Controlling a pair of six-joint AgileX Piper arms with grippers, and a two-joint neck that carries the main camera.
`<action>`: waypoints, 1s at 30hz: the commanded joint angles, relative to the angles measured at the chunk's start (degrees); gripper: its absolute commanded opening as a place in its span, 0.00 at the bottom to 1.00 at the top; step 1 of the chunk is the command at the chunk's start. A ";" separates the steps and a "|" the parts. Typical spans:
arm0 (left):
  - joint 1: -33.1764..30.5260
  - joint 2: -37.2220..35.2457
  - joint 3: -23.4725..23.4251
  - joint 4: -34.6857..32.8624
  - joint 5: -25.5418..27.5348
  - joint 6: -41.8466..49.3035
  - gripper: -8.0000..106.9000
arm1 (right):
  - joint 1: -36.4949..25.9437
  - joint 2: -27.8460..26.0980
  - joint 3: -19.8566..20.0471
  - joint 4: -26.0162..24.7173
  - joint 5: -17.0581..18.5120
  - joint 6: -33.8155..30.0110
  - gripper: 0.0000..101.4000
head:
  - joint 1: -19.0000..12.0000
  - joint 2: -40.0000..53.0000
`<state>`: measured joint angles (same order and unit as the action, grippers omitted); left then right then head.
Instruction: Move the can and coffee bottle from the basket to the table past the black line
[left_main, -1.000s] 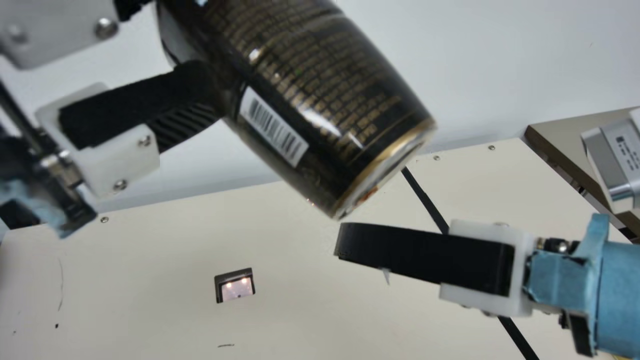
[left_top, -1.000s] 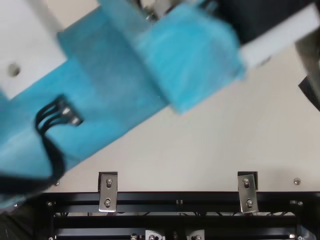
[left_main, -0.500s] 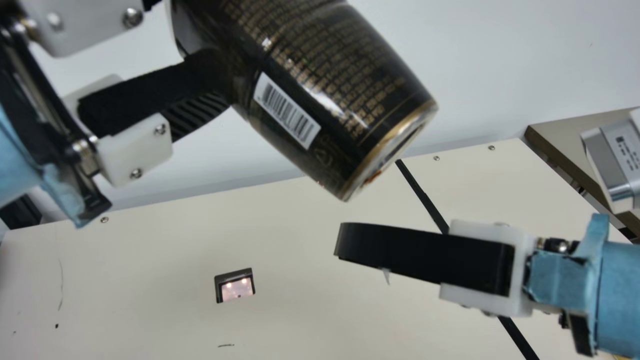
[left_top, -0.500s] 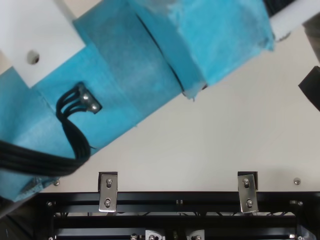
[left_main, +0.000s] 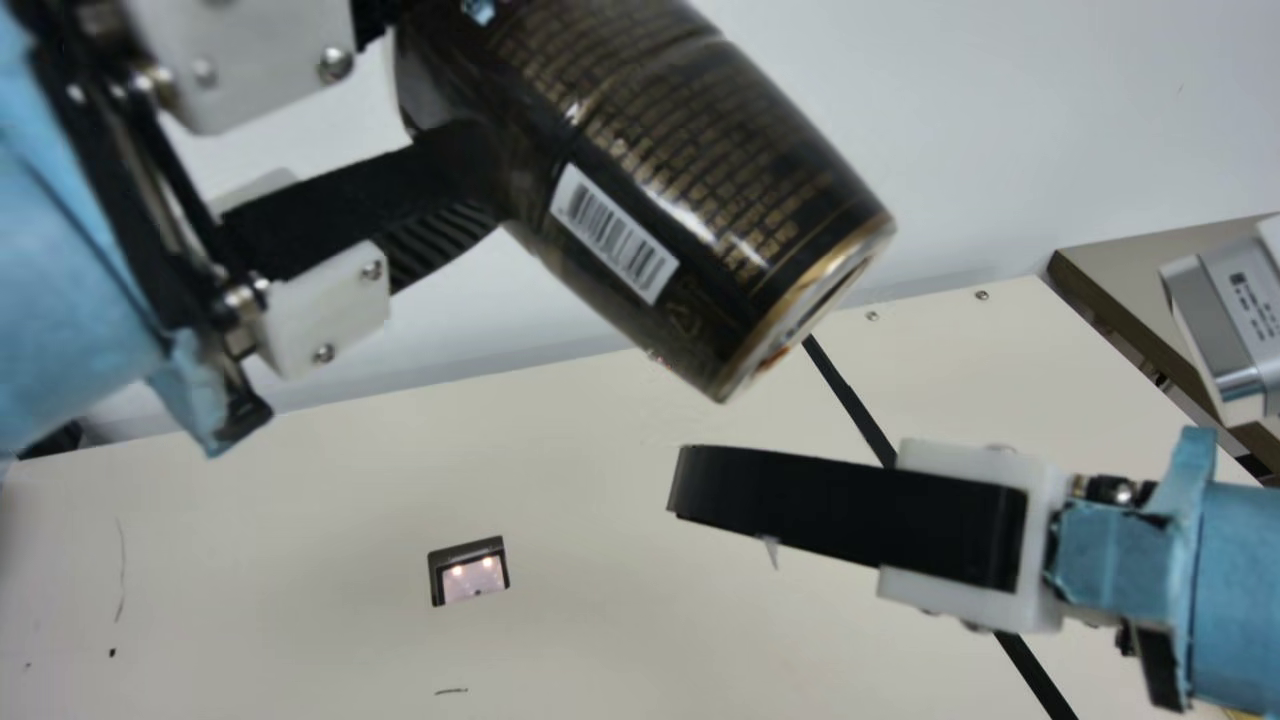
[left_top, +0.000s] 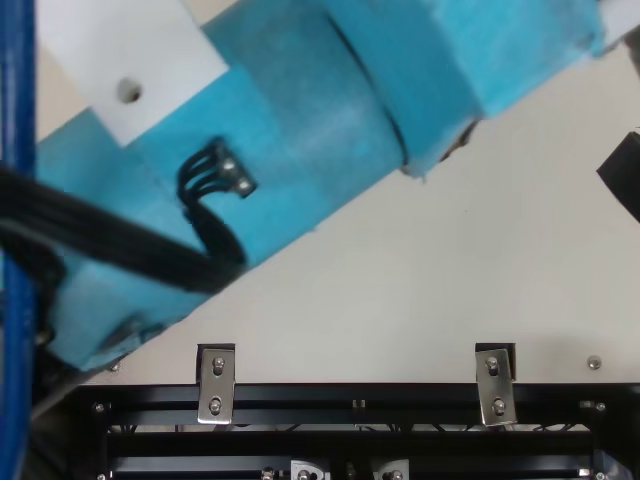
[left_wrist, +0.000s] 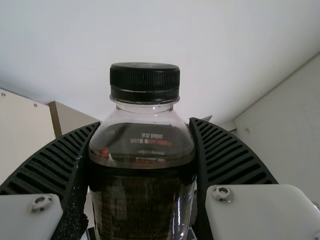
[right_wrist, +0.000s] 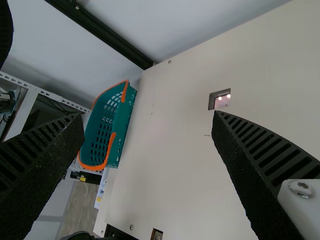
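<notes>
The coffee bottle (left_main: 690, 190) is black with gold print, the basket (right_wrist: 124, 120) teal and orange.

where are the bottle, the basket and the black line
Bottle (left_wrist: 142, 150): left wrist view, on its shoulder
Basket (right_wrist: 124, 120): right wrist view, on its side wall
Black line (left_main: 849, 400): main view, on its upper stretch

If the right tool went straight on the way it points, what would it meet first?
The right tool would probably meet the cream tabletop first, though depth is unclear and it might pass over toward the green basket.
</notes>
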<state>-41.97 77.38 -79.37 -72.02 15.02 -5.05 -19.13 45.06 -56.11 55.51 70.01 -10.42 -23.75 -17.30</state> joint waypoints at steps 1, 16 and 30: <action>0.00 0.00 0.00 0.00 0.00 0.00 0.16 | 0.00 0.00 0.00 0.00 0.00 0.00 1.00 | -0.24 -0.68; -0.25 0.10 -0.04 -0.03 -0.09 0.00 0.16 | 0.00 0.00 0.00 -0.01 0.00 0.00 1.00 | -0.24 -0.68; -0.19 0.11 -0.06 -0.08 -0.02 0.05 0.16 | 0.00 0.00 0.00 -0.01 0.00 0.00 1.00 | -0.24 -0.68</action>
<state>-42.23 77.48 -79.40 -72.05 14.93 -5.05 -19.13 45.06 -56.11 55.50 70.01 -10.42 -23.75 -17.30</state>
